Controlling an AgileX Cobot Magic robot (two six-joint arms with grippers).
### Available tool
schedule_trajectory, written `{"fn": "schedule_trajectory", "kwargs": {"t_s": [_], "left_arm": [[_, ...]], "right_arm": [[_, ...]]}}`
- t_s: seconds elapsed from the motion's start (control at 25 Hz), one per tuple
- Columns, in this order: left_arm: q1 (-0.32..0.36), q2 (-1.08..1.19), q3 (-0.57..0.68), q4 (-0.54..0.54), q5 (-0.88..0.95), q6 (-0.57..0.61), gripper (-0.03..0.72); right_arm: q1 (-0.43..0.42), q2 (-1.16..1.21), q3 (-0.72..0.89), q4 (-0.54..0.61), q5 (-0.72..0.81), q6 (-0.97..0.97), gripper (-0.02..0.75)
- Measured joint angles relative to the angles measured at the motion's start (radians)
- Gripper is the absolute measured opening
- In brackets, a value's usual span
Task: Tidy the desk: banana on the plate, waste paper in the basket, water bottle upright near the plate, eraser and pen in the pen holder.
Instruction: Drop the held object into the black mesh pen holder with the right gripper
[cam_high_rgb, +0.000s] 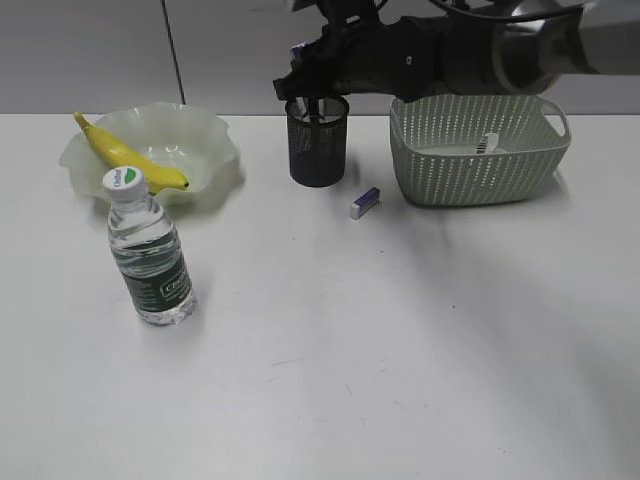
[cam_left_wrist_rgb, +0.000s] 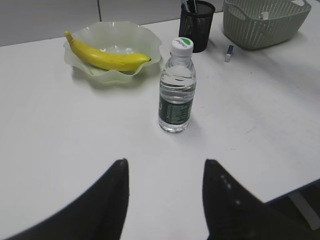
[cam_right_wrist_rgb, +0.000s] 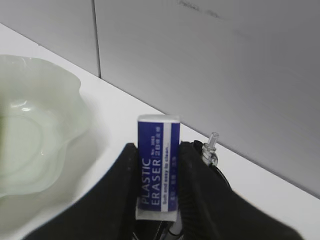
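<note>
My right gripper (cam_right_wrist_rgb: 157, 150) is shut on a blue and white eraser (cam_right_wrist_rgb: 158, 165) held upright. In the exterior view that gripper (cam_high_rgb: 315, 100) hangs right over the black mesh pen holder (cam_high_rgb: 318, 150). A clear pen end (cam_right_wrist_rgb: 212, 145) pokes up beside the right finger. A second small blue and white block (cam_high_rgb: 364, 202) lies on the table between holder and basket. The banana (cam_high_rgb: 130, 158) lies on the pale green plate (cam_high_rgb: 205, 135). The water bottle (cam_high_rgb: 150, 255) stands upright in front of the plate. My left gripper (cam_left_wrist_rgb: 165, 167) is open over bare table, short of the bottle (cam_left_wrist_rgb: 176, 90).
The grey-green basket (cam_high_rgb: 480, 185) stands right of the pen holder with a white scrap of paper (cam_high_rgb: 487, 142) inside. A grey wall runs close behind the table. In the left wrist view the table's edge (cam_left_wrist_rgb: 300, 187) lies at the lower right.
</note>
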Motion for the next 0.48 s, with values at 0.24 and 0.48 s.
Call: {"fn": "schedule_trajectory", "kwargs": {"t_s": [0.24,0.48], "left_arm": [[0.0,0.0,0.0,0.0,0.0,0.0,0.363],[0.0,0.0,0.0,0.0,0.0,0.0,0.363]], "right_arm": [[-0.008,0.046,-0.02,0.017,0.0,0.001,0.195],[-0.033,0.046,-0.023,0.1,0.0,0.001,0.306]]}}
